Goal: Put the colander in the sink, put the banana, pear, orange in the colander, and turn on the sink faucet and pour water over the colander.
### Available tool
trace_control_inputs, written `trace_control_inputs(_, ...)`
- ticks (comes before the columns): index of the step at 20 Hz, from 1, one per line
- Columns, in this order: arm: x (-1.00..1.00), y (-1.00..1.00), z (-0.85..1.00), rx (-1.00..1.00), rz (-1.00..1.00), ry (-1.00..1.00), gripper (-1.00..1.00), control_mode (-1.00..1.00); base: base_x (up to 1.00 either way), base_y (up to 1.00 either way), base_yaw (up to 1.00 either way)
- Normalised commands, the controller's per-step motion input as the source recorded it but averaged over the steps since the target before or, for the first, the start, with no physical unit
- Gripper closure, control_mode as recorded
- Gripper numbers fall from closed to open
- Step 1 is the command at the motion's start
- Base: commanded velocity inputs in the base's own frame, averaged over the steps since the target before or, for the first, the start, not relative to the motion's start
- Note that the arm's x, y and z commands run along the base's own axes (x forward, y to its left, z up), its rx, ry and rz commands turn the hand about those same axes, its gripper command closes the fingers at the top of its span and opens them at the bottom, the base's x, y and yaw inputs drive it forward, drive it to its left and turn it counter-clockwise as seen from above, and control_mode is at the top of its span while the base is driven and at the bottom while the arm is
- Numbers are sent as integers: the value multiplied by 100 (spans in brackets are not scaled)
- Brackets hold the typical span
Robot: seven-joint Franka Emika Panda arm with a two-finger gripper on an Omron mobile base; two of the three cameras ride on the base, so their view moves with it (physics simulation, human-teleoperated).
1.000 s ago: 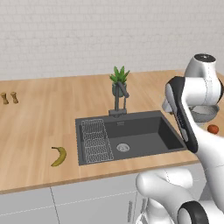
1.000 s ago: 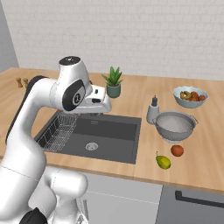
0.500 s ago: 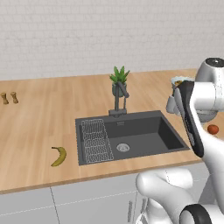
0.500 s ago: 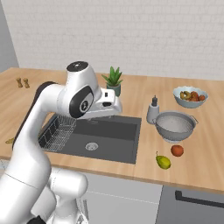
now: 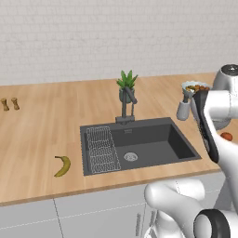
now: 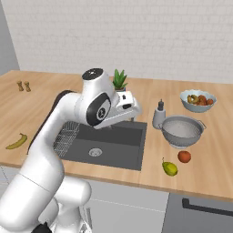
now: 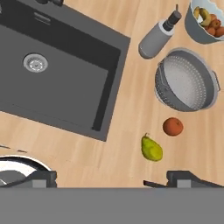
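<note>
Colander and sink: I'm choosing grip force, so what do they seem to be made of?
The colander looks like thin silver-grey metal with a matte sheen: its walls are finely perforated and it has a rolled rim with small handles. The sink looks like dark grey matte composite or coated metal; its round drain looks like shiny steel.

Wooden counter (image 6: 150,168), colander (image 7: 187,80), pear (image 7: 151,148), orange (image 7: 173,127), banana (image 5: 62,165), fruit bowl (image 6: 198,100), soap bottle (image 7: 157,37)

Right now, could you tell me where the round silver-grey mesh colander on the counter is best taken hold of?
Grip the round silver-grey mesh colander by its rim, coming straight down from above. It sits upright and open-mouthed on the wooden counter, so one finger can likely go inside the wall and one outside. The side facing the dark grey sink looks freest; a grey bottle crowds another side.
</note>
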Motion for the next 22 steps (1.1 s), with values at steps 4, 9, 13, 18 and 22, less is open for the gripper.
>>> trace_control_inputs(4,42,-52,-15,-6,8,4,-100,-100,0,0,0)
trace_control_inputs(9,27,-61,-18,0,10,1,-100,-100,0,0,0)
trace_control_inputs(13,36,-59,-20,0,7,6,-100,-100,0,0,0)
trace_control_inputs(18,50,-43,-23,0,4,12,-100,-100,0,0,0)
trace_control_inputs(22,37,-26,-35,0,2,6,-100,-100,0,0,0)
